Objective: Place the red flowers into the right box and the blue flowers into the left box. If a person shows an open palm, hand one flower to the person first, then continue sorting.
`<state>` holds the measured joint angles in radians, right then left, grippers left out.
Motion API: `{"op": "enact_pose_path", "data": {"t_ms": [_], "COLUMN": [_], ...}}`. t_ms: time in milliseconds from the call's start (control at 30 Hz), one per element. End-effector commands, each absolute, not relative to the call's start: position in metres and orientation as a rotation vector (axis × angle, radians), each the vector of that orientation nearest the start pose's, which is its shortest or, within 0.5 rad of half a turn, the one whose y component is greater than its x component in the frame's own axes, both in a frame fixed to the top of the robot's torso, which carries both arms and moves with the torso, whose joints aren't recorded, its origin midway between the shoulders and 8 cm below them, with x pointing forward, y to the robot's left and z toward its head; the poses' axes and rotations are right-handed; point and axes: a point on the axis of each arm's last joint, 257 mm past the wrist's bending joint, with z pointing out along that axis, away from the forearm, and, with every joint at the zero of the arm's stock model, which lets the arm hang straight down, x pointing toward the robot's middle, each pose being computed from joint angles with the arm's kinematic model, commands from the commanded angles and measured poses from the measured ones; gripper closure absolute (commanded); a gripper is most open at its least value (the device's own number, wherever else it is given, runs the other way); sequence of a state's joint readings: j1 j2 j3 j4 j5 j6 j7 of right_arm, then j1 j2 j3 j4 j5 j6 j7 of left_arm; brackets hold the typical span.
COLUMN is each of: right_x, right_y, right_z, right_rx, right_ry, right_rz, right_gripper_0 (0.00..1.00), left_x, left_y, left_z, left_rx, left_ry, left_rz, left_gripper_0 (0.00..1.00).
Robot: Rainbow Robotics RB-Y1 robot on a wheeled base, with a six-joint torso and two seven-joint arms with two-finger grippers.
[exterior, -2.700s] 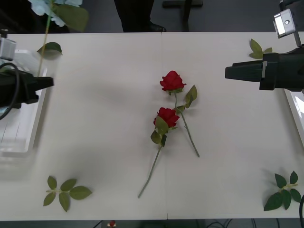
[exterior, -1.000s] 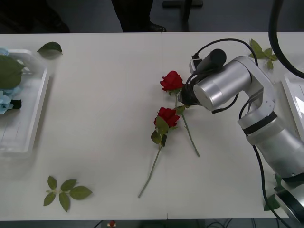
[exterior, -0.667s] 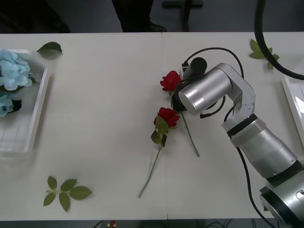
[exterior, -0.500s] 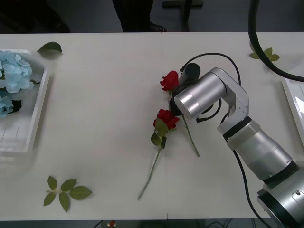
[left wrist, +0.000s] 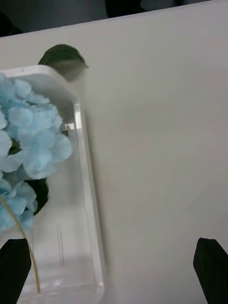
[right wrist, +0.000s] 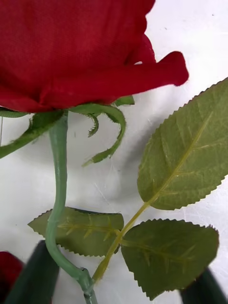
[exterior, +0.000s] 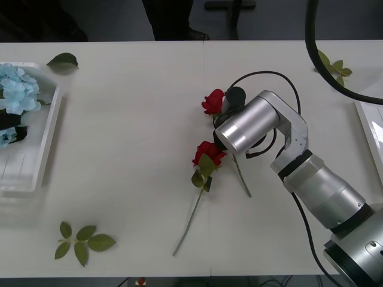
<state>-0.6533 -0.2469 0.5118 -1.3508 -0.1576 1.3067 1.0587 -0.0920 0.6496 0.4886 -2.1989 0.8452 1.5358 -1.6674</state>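
Note:
Two red flowers lie close together at the table's middle, the farther bud [exterior: 214,101] and the nearer bud [exterior: 207,152]. My right arm [exterior: 251,122] reaches over them, its wrist covering the farther stem. In the right wrist view my right gripper [right wrist: 121,273] is open, low over that rose [right wrist: 71,42], one finger on each side of its stem [right wrist: 58,190]. The blue flowers [exterior: 17,88] lie in the left box [exterior: 45,149]. My left gripper [left wrist: 111,259] is open above the table beside that box [left wrist: 88,190] and its blue flowers [left wrist: 33,147]. The right box [exterior: 371,128] sits at the right edge.
Loose leaf sprigs lie at the near left [exterior: 81,239], far right [exterior: 333,64] and far left [exterior: 63,60]. A person's dark legs [exterior: 167,18] stand behind the table's far edge. Bare tabletop lies between the roses and each box.
My right arm swung in from the right edge and came down over the farther rose. The blue flower my left gripper held now lies in the left box. The nearer rose shifted slightly.

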Motion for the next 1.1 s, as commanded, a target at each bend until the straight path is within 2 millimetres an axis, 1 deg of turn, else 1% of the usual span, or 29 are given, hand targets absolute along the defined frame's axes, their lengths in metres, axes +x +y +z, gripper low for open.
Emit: {"op": "enact_pose_path", "data": {"t_ms": [33,133,200,333,367,400,467,600,633,700,800,833,967,1100], "right_x": [0.554,0.552,0.551,0.551,0.552,0.552,0.555,0.56,0.559,0.558,0.556,0.554,0.552,0.548], "right_y": [-0.08,-0.078,-0.077,-0.076,-0.079,-0.08,-0.084,-0.102,-0.11,-0.119,-0.132,-0.138,-0.155,-0.182], "right_z": [-0.291,-0.292,-0.293,-0.292,-0.293,-0.292,-0.29,-0.271,-0.264,-0.254,-0.238,-0.229,-0.205,-0.179], "right_rx": [-0.16,-0.156,-0.152,-0.14,-0.136,-0.134,-0.125,-0.109,-0.109,-0.112,-0.112,-0.118,-0.127,-0.149], "right_ry": [2.493,2.498,2.502,2.503,2.503,2.501,2.496,2.476,2.474,2.473,2.474,2.473,2.466,2.477], "right_rz": [-0.022,-0.013,-0.005,0.004,-0.002,-0.004,-0.007,-0.023,-0.036,-0.044,-0.039,-0.035,-0.033,-0.052], "right_gripper_0": [0.96,0.99,1.0,1.0,1.0,1.0,1.0,1.0,1.0,1.0,1.0,1.0,1.0,1.0], "left_x": [0.453,0.461,0.466,0.472,0.474,0.475,0.481,0.491,0.493,0.494,0.493,0.493,0.491,0.491], "left_y": [0.366,0.353,0.349,0.345,0.343,0.341,0.332,0.307,0.3,0.294,0.291,0.289,0.287,0.282], "left_z": [-0.099,-0.113,-0.129,-0.155,-0.163,-0.166,-0.179,-0.201,-0.205,-0.209,-0.212,-0.213,-0.215,-0.215], "left_rx": [0.227,0.228,0.222,0.213,0.214,0.222,0.264,0.32,0.325,0.334,0.346,0.356,0.374,0.409], "left_ry": [2.171,2.169,2.185,2.214,2.22,2.22,2.218,2.199,2.194,2.193,2.196,2.196,2.2,2.192], "left_rz": [0.019,0.006,-0.003,-0.006,-0.008,-0.006,-0.017,-0.057,-0.071,-0.078,-0.078,-0.078,-0.076,-0.083], "left_gripper_0": [0.0,0.0,0.0,0.0,0.0,0.0,0.0,0.0,0.0,0.0,0.0,0.0,0.0,0.0]}}
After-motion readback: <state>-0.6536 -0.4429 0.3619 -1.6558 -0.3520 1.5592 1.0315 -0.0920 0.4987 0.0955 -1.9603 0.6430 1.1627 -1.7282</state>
